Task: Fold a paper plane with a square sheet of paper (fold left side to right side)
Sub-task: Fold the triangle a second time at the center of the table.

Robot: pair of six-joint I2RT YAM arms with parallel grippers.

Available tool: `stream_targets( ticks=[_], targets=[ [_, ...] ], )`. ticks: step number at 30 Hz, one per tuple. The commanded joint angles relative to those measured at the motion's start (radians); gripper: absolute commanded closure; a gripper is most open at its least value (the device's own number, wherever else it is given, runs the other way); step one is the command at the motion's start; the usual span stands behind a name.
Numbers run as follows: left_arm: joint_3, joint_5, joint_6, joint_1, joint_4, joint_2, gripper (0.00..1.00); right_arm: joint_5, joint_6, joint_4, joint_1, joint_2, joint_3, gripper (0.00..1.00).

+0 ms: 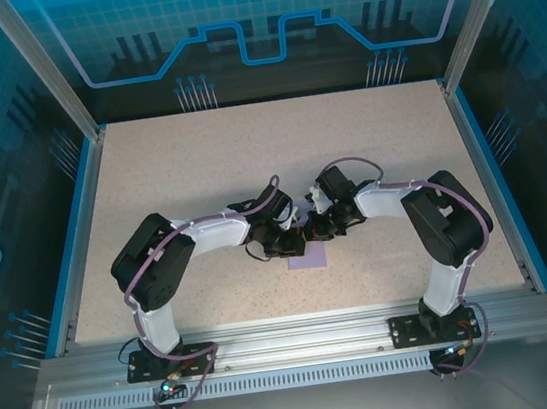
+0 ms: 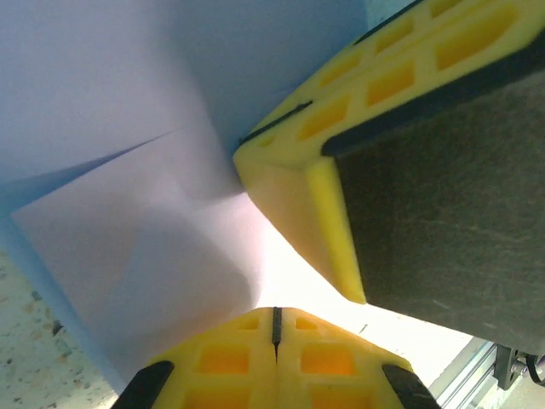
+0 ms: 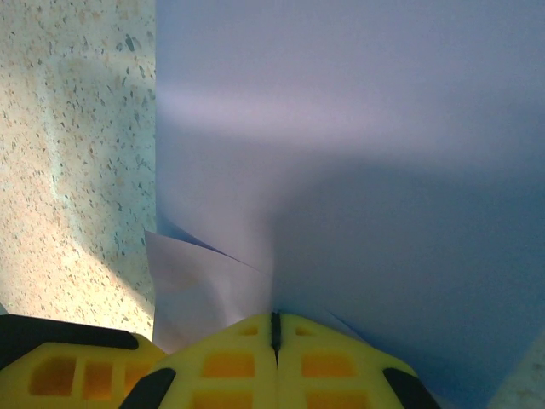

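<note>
At the centre of the speckled desk (image 1: pixel 198 164), the left end effector (image 2: pixel 275 313) and right end effector (image 3: pixel 274 319) meet nearly tip to tip over the square sheet of paper (image 1: pixel 310 258). Both are closed, each pinching the partly lifted, creased lavender sheet right at its fingertips

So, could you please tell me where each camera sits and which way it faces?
Top external: above and behind, looking down on the speckled beige table; black-and-white left arm and right arm show.
Left wrist: on the left arm, facing along its shut yellow left tool at the pale lavender paper sheet; the right tool shows.
Right wrist: on the right arm, facing along the shut right tool at the paper sheet.
All share the paper sheet.
</note>
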Motion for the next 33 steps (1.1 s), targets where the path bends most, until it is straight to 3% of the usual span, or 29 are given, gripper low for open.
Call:
stream_targets(
  ticks=[1, 33],
  targets=[
    [0.005, -0.015, 0.025, -0.006, -0.051, 0.011, 0.97, 0.050, -0.012, -0.078, 0.006, 0.027, -0.013, 1.00],
    [-0.224, -0.080, -0.009, -0.003, -0.076, -0.123, 0.97, 0.118, -0.060, -0.188, -0.009, 0.083, 0.051, 1.00]
  ],
)
